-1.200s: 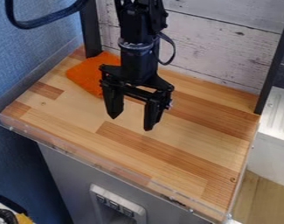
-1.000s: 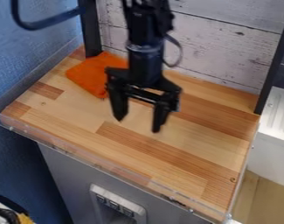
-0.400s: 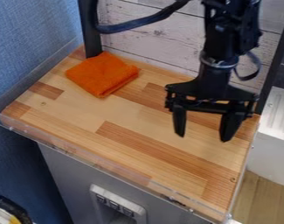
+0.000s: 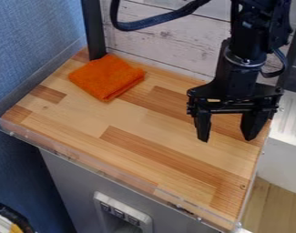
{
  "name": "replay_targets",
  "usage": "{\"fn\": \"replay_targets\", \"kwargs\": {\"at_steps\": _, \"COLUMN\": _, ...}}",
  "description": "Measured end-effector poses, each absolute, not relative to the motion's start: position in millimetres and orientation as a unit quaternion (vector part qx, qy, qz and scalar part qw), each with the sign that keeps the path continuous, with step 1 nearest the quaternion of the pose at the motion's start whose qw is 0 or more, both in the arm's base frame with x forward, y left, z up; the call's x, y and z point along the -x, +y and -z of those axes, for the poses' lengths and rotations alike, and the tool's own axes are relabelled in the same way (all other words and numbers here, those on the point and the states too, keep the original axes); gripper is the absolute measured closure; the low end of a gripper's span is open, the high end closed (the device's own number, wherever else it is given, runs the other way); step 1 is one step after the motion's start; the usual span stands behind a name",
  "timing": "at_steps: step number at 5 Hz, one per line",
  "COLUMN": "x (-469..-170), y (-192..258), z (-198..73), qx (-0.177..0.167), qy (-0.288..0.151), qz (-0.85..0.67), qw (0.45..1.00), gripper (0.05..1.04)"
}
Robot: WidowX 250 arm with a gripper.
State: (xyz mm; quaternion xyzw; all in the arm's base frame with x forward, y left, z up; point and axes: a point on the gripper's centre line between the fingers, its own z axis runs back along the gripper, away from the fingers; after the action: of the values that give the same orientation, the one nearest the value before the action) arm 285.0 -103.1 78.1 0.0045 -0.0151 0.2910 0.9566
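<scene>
Over the right part of the wooden work surface hangs the black gripper, open, with nothing between its fingers. A folded orange cloth lies at the back left of the surface, well to the left of the gripper and apart from it.
The wooden surface has a clear plastic rim along its front. Black posts stand at the back left and back right, before a whitewashed plank wall. A white metal unit adjoins on the right.
The arm and its open gripper have moved from the middle, beside the orange cloth, to the right side. The whole cloth now shows, lying in the same place.
</scene>
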Motion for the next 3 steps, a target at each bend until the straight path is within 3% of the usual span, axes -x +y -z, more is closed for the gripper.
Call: {"fn": "replay_targets", "kwargs": {"at_steps": 3, "x": -280.3, "y": -104.3, "z": -78.3, "qx": -0.009, "qy": -0.003, "qz": -0.354, "qw": 0.935, "gripper": 0.088}}
